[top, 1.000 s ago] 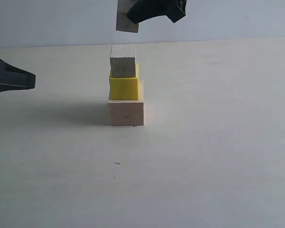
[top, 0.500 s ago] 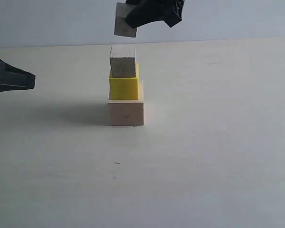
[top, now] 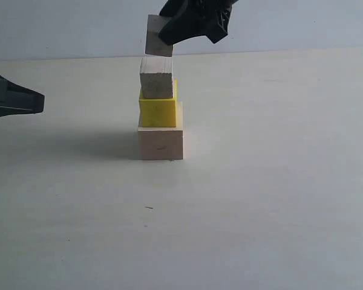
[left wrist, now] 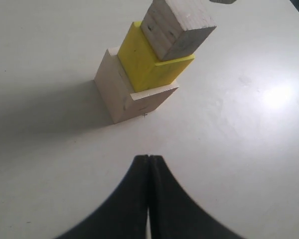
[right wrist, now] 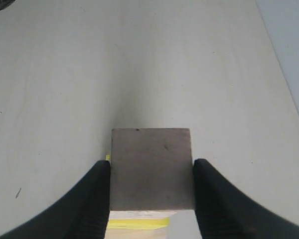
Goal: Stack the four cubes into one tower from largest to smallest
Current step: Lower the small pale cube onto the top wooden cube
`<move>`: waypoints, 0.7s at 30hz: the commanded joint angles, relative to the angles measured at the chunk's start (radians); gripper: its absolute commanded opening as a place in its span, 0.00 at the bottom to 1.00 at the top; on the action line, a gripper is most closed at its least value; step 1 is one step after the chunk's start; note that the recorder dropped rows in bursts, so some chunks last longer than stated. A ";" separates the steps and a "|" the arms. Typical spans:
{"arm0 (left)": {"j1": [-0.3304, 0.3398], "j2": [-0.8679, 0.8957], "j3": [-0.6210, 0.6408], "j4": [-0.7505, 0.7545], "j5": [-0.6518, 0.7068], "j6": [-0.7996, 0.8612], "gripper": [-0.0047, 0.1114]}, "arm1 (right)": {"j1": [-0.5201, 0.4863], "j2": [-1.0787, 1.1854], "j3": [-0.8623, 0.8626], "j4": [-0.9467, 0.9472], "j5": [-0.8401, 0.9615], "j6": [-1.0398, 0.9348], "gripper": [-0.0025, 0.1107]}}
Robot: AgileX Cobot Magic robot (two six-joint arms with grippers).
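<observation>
Three cubes stand stacked on the table: the large pale wooden cube at the bottom, the yellow cube on it, and the small wooden cube on top. All three show in the left wrist view too: large cube, yellow cube, small cube. My right gripper is shut on the smallest wooden cube, holding it just above the stack; in the right wrist view that cube fills the gap between the fingers. My left gripper is shut and empty, off to the left.
The pale tabletop spreads around the stack, with a light wall behind it. A small dark speck lies in front of the stack.
My right gripper has come down with the smallest cube, from well above the stack to just over the small cube. The left arm has not moved.
</observation>
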 commanded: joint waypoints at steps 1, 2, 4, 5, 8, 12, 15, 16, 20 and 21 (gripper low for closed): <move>0.002 -0.007 0.003 0.001 -0.015 -0.005 0.04 | 0.001 -0.002 -0.006 0.020 0.007 0.001 0.02; 0.002 -0.007 0.003 0.001 -0.015 -0.005 0.04 | 0.001 -0.002 -0.006 0.020 0.010 0.001 0.02; 0.002 -0.007 0.003 0.001 -0.015 -0.005 0.04 | 0.001 -0.002 -0.006 0.020 0.017 0.001 0.02; 0.002 -0.007 0.003 0.001 -0.015 -0.005 0.04 | 0.001 -0.002 -0.006 0.020 0.021 0.001 0.02; 0.002 -0.007 0.003 0.001 -0.015 -0.005 0.04 | 0.001 -0.002 -0.006 0.020 0.021 0.003 0.02; 0.002 -0.007 0.003 0.001 -0.015 -0.005 0.04 | 0.001 -0.002 -0.006 0.020 0.021 0.003 0.02; 0.002 -0.007 0.003 0.001 -0.015 -0.005 0.04 | 0.001 -0.002 -0.006 0.020 0.017 0.003 0.02; 0.002 -0.007 0.003 0.001 -0.015 -0.005 0.04 | 0.001 -0.002 -0.006 0.020 0.013 0.003 0.02; 0.002 -0.007 0.003 0.001 -0.015 -0.005 0.04 | 0.001 -0.002 -0.006 0.020 0.001 0.005 0.02; 0.002 -0.007 0.003 0.001 -0.015 -0.005 0.04 | 0.001 -0.002 -0.006 0.020 -0.001 0.005 0.02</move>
